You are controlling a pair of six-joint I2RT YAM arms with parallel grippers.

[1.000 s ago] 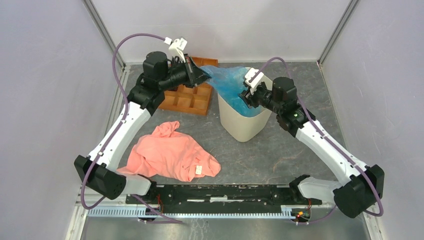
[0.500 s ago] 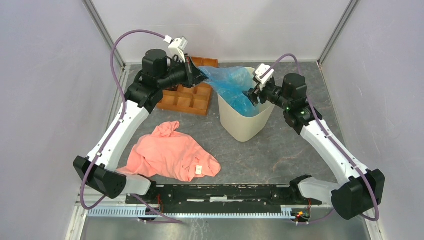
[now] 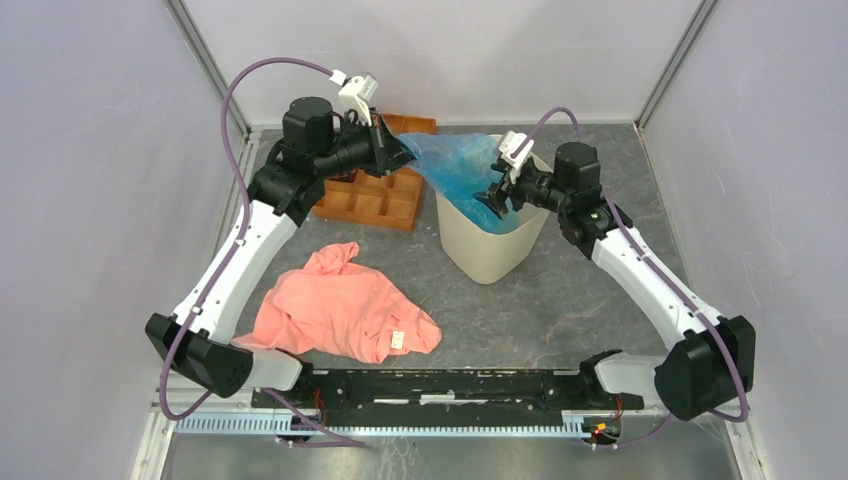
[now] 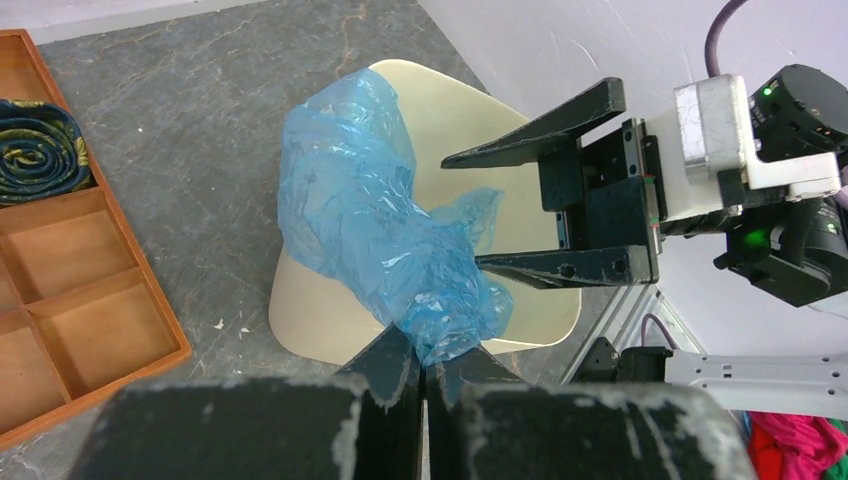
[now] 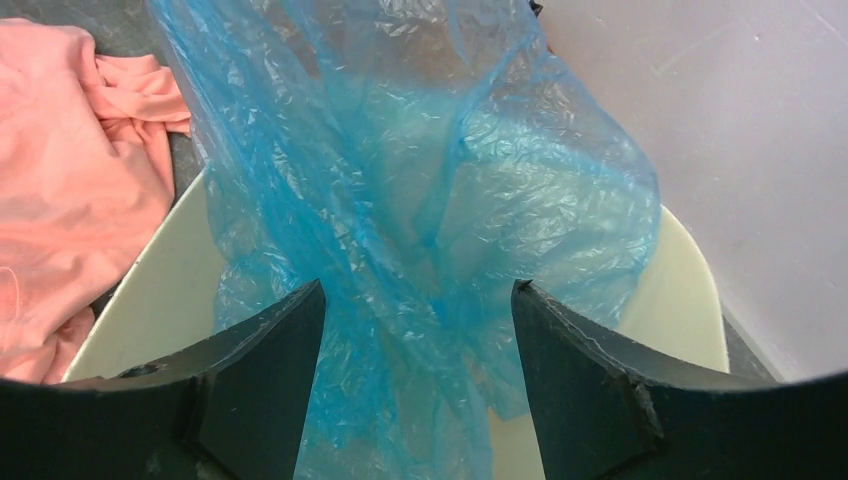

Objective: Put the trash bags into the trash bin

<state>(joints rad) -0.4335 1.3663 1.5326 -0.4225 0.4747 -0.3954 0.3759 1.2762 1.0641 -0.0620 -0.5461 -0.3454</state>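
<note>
The light-blue trash bag [image 3: 455, 165] stretches from my left gripper [image 3: 405, 152] over and down into the cream trash bin [image 3: 487, 250]. My left gripper [image 4: 425, 355] is shut on one bunched end of the bag [image 4: 370, 230], held above the bin's far-left rim [image 4: 300, 330]. My right gripper [image 3: 497, 197] is open over the bin's mouth, jaws spread wide either side of the hanging bag [image 5: 420, 220], not holding it. The bin's rim [image 5: 690, 290] shows below the bag. The right gripper also shows open in the left wrist view [image 4: 480, 210].
An orange-brown compartmented tray [image 3: 375, 195] stands left of the bin, with a rolled dark tie [image 4: 35, 150] in one cell. A salmon-pink garment [image 3: 345, 310] lies on the table in front. Walls close in at the back and sides.
My right gripper let go of the bag and opened, pulled back to the right, then moved left again over the bin mouth. The left gripper has held the bag's end almost still.
</note>
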